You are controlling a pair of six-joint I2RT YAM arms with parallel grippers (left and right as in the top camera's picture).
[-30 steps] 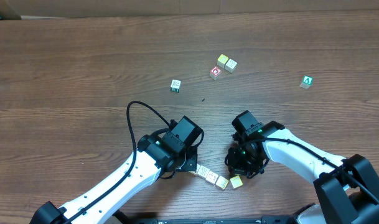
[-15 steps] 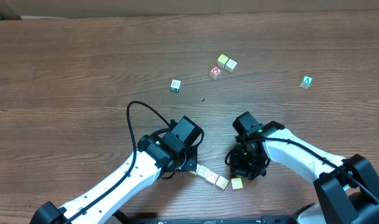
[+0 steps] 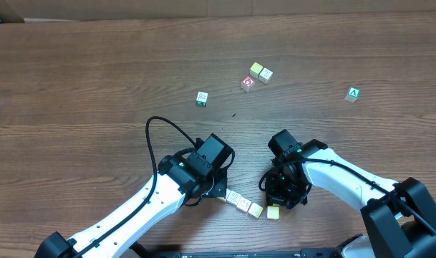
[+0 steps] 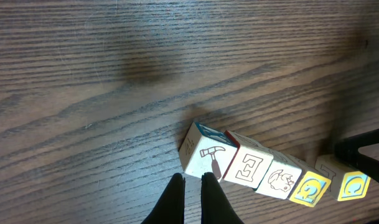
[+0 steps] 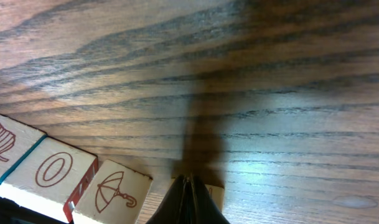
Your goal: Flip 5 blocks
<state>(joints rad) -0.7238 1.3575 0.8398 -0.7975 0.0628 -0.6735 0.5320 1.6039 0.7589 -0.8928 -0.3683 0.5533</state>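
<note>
A short row of cream blocks (image 3: 236, 200) lies near the table's front edge, between my two arms. In the left wrist view the row shows a hammer block (image 4: 205, 156), an E block (image 4: 248, 167), a rabbit block (image 4: 280, 181) and two yellow-faced ones (image 4: 310, 190). My left gripper (image 4: 191, 178) is shut and empty, its tips held well above the table near the hammer block's near corner. My right gripper (image 5: 188, 180) is shut, its tip over a pale yellow block (image 5: 214, 194) (image 3: 273, 212) beside the umbrella block (image 5: 111, 190). Whether it touches that block I cannot tell.
Farther back lie a pair of pale cubes (image 3: 260, 72), a red-marked cube (image 3: 248, 83), a white cube with green print (image 3: 202, 98) and a green "A" cube (image 3: 354, 94) at the right. A black cable (image 3: 157, 136) loops off the left arm.
The pale yellow block by my right gripper has slid slightly toward the front edge, and the right gripper has shifted with it. The left arm has stayed still.
</note>
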